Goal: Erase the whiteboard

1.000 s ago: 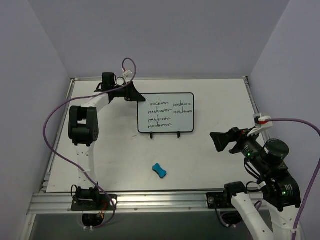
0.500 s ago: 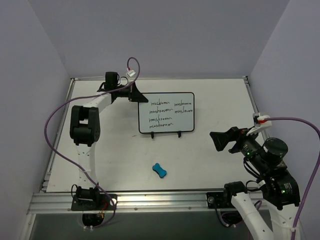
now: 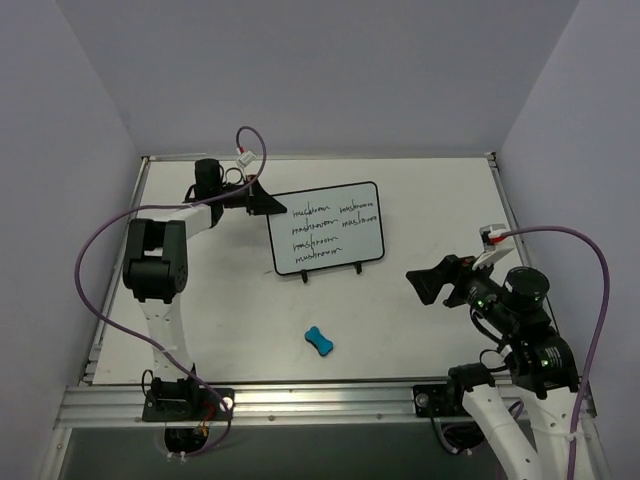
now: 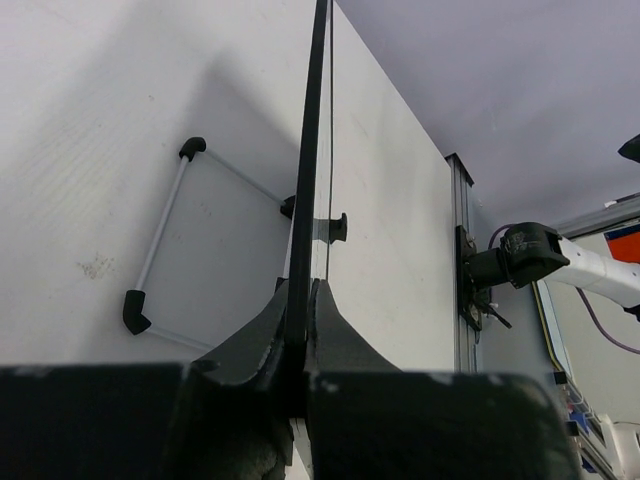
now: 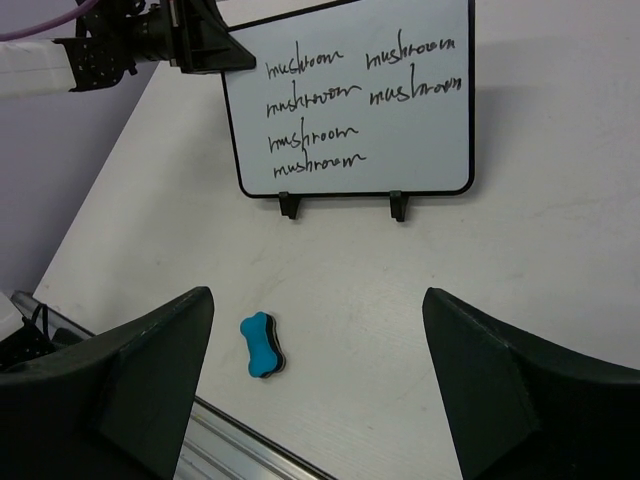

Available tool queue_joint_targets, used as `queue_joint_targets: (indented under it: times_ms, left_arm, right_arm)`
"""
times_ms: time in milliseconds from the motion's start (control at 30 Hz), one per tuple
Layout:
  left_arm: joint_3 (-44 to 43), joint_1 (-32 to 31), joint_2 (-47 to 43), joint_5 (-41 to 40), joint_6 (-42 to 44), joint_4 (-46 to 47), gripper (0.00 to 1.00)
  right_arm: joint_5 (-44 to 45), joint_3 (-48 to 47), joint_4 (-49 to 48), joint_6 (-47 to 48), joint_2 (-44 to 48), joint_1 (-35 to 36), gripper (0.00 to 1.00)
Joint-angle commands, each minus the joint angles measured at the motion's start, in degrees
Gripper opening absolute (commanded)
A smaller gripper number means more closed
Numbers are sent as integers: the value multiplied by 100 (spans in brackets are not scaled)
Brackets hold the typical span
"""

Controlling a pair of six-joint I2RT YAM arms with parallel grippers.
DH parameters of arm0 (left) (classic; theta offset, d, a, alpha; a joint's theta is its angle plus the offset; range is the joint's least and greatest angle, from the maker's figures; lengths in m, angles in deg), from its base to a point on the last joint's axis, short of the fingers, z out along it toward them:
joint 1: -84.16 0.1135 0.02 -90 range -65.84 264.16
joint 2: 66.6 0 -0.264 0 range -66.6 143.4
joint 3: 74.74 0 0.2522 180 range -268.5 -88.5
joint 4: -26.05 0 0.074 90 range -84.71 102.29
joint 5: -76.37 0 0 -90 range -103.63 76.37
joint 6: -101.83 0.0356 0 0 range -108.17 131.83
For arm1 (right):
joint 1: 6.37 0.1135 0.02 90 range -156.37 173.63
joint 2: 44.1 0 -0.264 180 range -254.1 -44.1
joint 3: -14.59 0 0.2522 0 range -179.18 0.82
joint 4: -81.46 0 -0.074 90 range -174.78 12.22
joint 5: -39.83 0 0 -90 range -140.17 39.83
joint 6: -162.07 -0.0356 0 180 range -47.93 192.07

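Observation:
The whiteboard [image 3: 325,226] stands upright on two black feet mid-table, black handwritten words across its face [image 5: 350,95]. My left gripper [image 3: 268,205] is shut on the board's upper left edge; in the left wrist view the thin black frame [image 4: 310,150] runs edge-on up from between the closed jaws. A blue bone-shaped eraser [image 3: 319,340] lies flat on the table nearer the front edge [image 5: 262,346]. My right gripper [image 3: 432,283] hovers open at the right, above the table, the eraser down to its left and nothing between its fingers.
A metal rail [image 3: 300,400] borders the table's near edge. Purple walls enclose the left, back and right sides. Purple cables loop from both arms. The board's shadow and stand feet [image 4: 335,226] show on the tabletop.
My left gripper closed on the board's upper left edge and pulled it, so the board shifted left and now sits slightly rotated. The right gripper moved left and narrowed a little.

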Motion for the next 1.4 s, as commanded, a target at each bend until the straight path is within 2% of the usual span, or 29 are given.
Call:
queue_joint_targets:
  times_ms: [0, 67, 167, 267, 400, 533, 567, 600, 667, 767, 900, 1000, 1100, 1367]
  left_arm:
    - [449, 275, -342, -1443, 677, 919, 2]
    - [625, 301, -360, -1532, 695, 972, 2]
    - [731, 371, -360, -1453, 713, 998, 2]
    - [976, 433, -439, -1435, 651, 1306, 2]
    - [969, 459, -527, -1602, 800, 1087, 2]
    - [916, 459, -607, -1751, 915, 640, 2]
    - [872, 451, -615, -1752, 967, 525, 2]
    - [802, 451, -615, -1752, 1028, 306, 2]
    - [766, 451, -615, -1752, 1099, 138, 2]
    - [854, 433, -720, -1866, 1161, 119, 2]
    - [933, 415, -730, -1901, 1100, 268, 2]
    - [960, 354, -633, -1884, 1056, 286, 2]
    - [890, 328, -580, -1875, 1073, 59, 2]
    - [1162, 407, -712, -1884, 897, 190, 2]
  right_arm:
    - [-491, 280, -419, -14, -438, -11, 78]
    - [-465, 316, -270, 4, -597, 41, 73]
    - [17, 158, -129, -92, -659, 313, 73]
    - [290, 79, -23, -215, -931, 551, 77]
    - [650, 105, -453, -435, -1483, 1094, 82]
    - [2440, -62, -752, -838, -2415, 2867, 88]
    - [3471, -254, -796, -909, -2661, 3881, 89]
    - [3908, -334, -858, -988, -3090, 4378, 90]
    - [4629, -422, -1181, -1138, -3392, 5388, 91]
    - [4590, -475, -1559, -1139, -4050, 5849, 88]
    - [4694, -563, -1798, -1235, -5174, 6245, 86]
    - [4650, -563, -2009, -1226, -5615, 6282, 85]
    - [4501, -528, -2202, -1104, -5896, 6264, 83]
    - [3825, -238, -2564, -901, -6047, 5939, 76]
